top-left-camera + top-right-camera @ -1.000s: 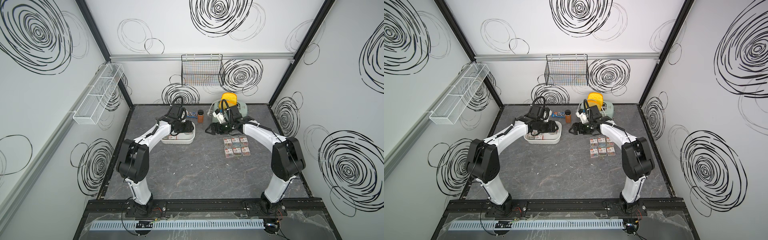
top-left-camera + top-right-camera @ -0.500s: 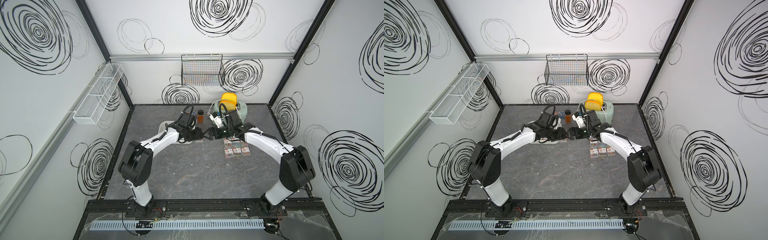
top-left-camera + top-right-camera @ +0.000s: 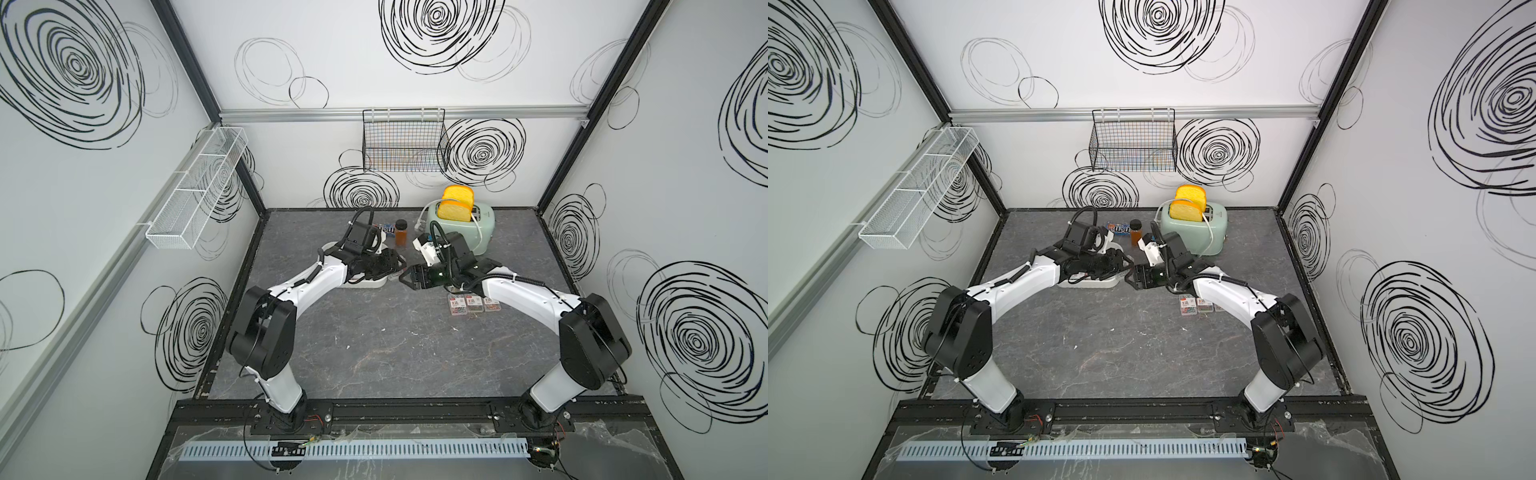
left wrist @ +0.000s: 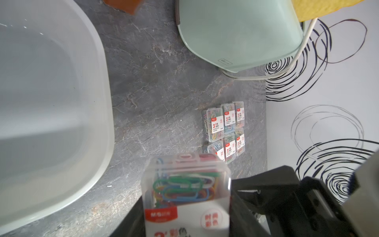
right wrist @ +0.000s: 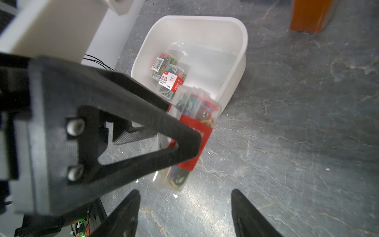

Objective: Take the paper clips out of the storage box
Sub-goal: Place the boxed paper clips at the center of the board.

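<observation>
Since a second ago the left arm has swung away from the storage box (image 5: 242,51) toward the middle of the bench (image 3: 395,353), and the right arm has come from in front of the toaster to meet it, narrowing its spread as it came. The left pincer (image 3: 394,271) is clamped on one paper clip case (image 5: 190,139), gripping it across its narrow sides near the labelled middle and holding it in the air just off the box's near corner. The right pincer (image 5: 184,194) faces it with its two fingers still spread and clear of the plastic, gripping nothing. Two more cases (image 5: 169,76) lie overlapping inside the box, which sits toward the back edge, left of centre. Six cases (image 4: 223,131) lie in a tidy block on the right half of the bench, in front of the toaster (image 4: 235,30). The case looks light and rigid, but its clear shell is smooth and likely slippery, and the loose clips inside may shift the weight as it tilts. The free end sticking out past the left fingers seems the best place to take hold, pinched across the broad faces and not the thin edges. Squeezing hard might pop the lid, so a moderate grip should do.
</observation>
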Tool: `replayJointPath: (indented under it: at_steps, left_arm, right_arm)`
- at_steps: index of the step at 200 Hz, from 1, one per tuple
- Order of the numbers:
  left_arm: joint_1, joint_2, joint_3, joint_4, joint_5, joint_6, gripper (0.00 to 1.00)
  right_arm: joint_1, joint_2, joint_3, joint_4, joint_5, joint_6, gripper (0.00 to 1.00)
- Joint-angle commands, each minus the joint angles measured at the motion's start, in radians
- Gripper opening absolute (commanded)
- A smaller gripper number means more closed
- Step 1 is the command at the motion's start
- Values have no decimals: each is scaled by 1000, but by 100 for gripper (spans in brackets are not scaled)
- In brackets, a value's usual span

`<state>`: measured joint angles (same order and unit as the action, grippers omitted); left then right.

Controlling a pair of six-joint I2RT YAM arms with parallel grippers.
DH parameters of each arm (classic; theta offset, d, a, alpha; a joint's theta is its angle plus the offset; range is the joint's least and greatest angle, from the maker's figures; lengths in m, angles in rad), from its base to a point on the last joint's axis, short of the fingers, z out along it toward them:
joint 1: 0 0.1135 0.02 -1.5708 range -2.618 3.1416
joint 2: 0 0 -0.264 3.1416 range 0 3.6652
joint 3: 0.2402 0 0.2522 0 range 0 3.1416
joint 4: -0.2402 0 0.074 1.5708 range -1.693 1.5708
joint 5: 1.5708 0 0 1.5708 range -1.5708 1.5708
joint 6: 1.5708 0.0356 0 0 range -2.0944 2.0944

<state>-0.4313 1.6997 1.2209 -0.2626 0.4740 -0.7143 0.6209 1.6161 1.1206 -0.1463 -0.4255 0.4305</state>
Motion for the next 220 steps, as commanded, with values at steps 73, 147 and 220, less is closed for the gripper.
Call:
replayJointPath:
  at_steps: [73, 147, 220]
  left_arm:
    - [-50, -37, -34, 107, 44, -99, 47]
    - [-66, -48, -55, 121, 73, -114, 50]
    - [-66, -69, -89, 168, 126, -96, 67]
  right_arm:
    - [5, -6, -55, 216, -48, 81, 59]
    - [-17, 13, -58, 280, -20, 98, 43]
    - [-26, -3, -68, 297, -24, 103, 29]
